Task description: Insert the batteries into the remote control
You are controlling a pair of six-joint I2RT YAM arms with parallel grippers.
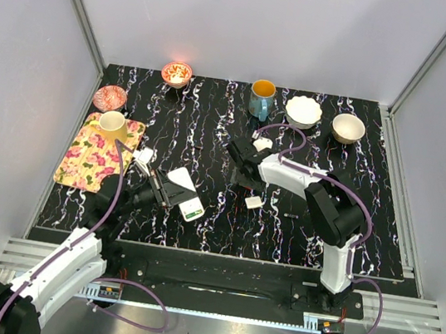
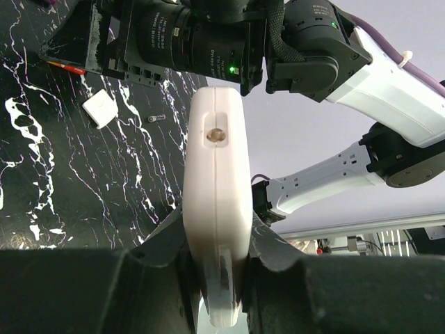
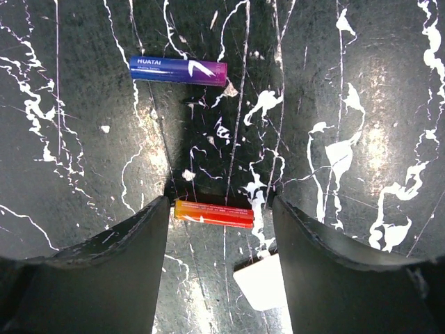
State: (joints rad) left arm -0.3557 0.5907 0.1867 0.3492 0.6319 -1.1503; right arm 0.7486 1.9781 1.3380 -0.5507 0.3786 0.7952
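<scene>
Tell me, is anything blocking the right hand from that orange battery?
Nothing visible does. The orange battery lies on the table between the fingers of the open right hand; a small white piece sits beside one finger, not in the way.

Two batteries (image 3: 178, 70), one remote (image 1: 185, 193), four bowls (image 1: 304, 110), two cups (image 1: 261, 97), one tray (image 1: 81, 164)

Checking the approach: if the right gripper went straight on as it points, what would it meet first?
Probably the orange battery, lying on the table between the right gripper's open fingers.
</scene>
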